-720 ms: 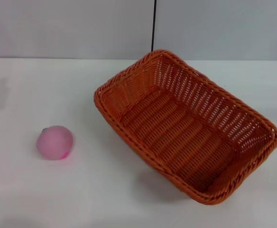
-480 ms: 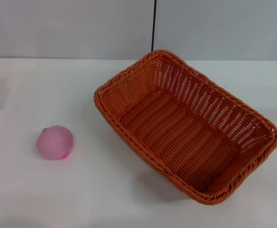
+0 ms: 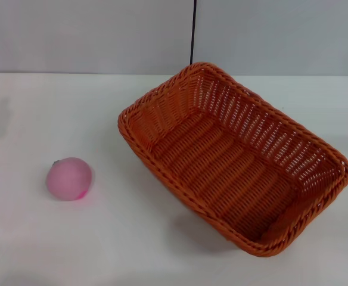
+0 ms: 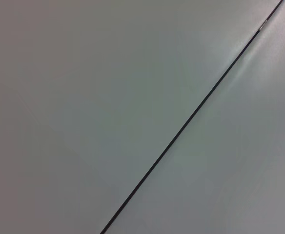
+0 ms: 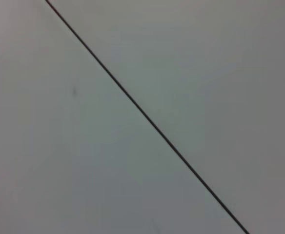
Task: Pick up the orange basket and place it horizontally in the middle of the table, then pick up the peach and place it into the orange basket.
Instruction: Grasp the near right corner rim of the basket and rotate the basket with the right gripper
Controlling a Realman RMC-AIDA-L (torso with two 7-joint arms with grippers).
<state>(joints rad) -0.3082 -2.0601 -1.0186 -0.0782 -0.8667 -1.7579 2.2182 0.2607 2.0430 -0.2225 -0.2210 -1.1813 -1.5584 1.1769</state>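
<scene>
Change: none, large orange woven basket (image 3: 233, 170) and small pink toy peach (image 3: 70, 178) unmoved on white counter (image 3: 126, 238) | basket lies diagonal, task unstarted | both grippers out of view, jaws: cannot tell

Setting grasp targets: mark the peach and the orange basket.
peach (image 3: 69, 178): head view, middle of its pink skin.
orange basket (image 3: 162, 95): head view, braided rim on its far left side.

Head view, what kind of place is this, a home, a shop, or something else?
Probably a lab or test bench rather than a home: a bare white table against plain grey wall panels with a dark seam, holding only an orange basket and a toy peach. Neither gripper is in view.
</scene>
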